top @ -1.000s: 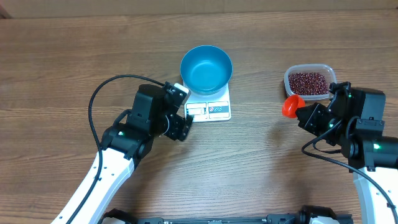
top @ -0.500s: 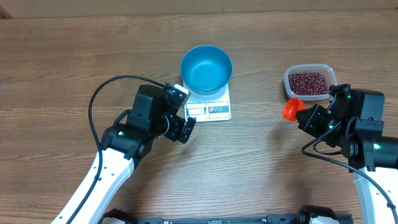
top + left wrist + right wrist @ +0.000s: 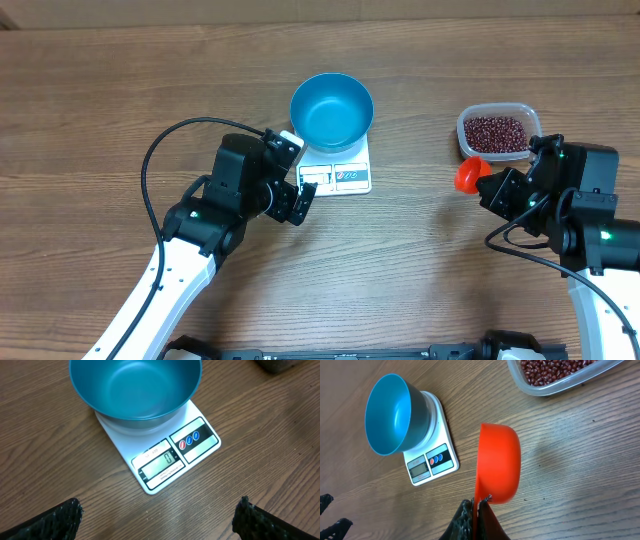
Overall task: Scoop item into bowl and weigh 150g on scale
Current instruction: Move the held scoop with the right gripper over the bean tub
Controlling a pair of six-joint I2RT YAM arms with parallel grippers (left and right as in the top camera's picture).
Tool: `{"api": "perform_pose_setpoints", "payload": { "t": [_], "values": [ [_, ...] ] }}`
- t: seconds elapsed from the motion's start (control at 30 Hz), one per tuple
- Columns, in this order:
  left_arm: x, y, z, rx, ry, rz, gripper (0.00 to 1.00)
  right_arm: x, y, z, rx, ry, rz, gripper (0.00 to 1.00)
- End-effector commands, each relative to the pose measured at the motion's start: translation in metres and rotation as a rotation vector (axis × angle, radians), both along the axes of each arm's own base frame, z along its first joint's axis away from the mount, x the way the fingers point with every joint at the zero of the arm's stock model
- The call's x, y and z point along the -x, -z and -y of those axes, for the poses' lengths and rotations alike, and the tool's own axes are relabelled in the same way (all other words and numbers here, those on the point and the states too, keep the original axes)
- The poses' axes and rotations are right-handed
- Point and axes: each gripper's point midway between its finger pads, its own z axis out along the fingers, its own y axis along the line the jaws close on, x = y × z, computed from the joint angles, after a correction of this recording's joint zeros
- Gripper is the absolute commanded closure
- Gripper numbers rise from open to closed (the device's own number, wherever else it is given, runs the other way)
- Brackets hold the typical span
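The empty blue bowl (image 3: 332, 110) stands on the white scale (image 3: 345, 178), whose display (image 3: 161, 464) reads 0. My left gripper (image 3: 300, 200) hovers open just in front of the scale's near left corner; its wide-apart fingertips (image 3: 70, 512) frame bare wood in the left wrist view. My right gripper (image 3: 477, 507) is shut on the handle of an orange scoop (image 3: 499, 462), which it holds on edge above the table. The dark red beans (image 3: 495, 132) fill a clear tub just beyond the scoop (image 3: 468, 176).
The clear tub (image 3: 547, 387) sits at the right rear, about a hand's width from the bowl (image 3: 390, 412) and scale (image 3: 431, 457). The left arm's black cable (image 3: 150, 170) loops over the table to the left. Bare wood lies between the two arms.
The left gripper's fingers have spread a little wider in front of the scale. The right gripper and scoop have dropped very slightly toward the near side.
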Motion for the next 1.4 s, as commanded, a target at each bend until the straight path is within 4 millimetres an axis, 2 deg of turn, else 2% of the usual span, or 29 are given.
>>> {"api": "perform_pose_setpoints", "payload": {
  "t": [0.0, 0.2, 0.33, 0.4, 0.57, 0.67, 0.8, 0.97, 1.17, 1.37],
  "values": [
    [-0.003, -0.007, 0.002, 0.01, 0.011, 0.016, 0.0, -0.005, -0.016, 0.004, 0.012, 0.013, 0.034, 0.96],
    [-0.003, -0.007, 0.002, 0.01, 0.011, 0.016, 0.0, -0.011, -0.032, 0.008, 0.054, -0.026, -0.04, 0.96],
    [-0.003, -0.007, 0.002, 0.01, 0.011, 0.016, 0.0, -0.024, -0.043, 0.022, 0.118, -0.013, -0.122, 0.96],
    [-0.003, -0.007, 0.002, 0.01, 0.011, 0.016, 0.01, -0.034, -0.052, 0.031, 0.155, 0.008, -0.144, 0.96],
    [-0.003, -0.007, 0.002, 0.01, 0.011, 0.016, 0.0, -0.076, -0.076, 0.046, 0.252, -0.023, -0.1, 0.96],
    [-0.003, -0.007, 0.002, 0.01, 0.011, 0.016, 0.0, -0.099, -0.082, 0.068, 0.377, -0.014, -0.084, 0.96],
    [-0.003, -0.007, 0.002, 0.01, 0.011, 0.016, 0.01, -0.118, -0.073, 0.094, 0.547, -0.026, -0.09, 0.96],
    [-0.003, -0.007, 0.002, 0.01, 0.011, 0.016, 0.0, -0.136, -0.046, 0.097, 0.637, -0.198, -0.122, 0.96],
    [-0.003, -0.007, 0.002, 0.01, 0.011, 0.016, 0.0, -0.147, -0.003, 0.101, 0.614, -0.278, -0.193, 0.96],
    [-0.003, -0.007, 0.002, 0.01, 0.011, 0.016, 0.0, -0.152, 0.018, 0.117, 0.51, -0.275, -0.19, 0.96]
  ]
}}
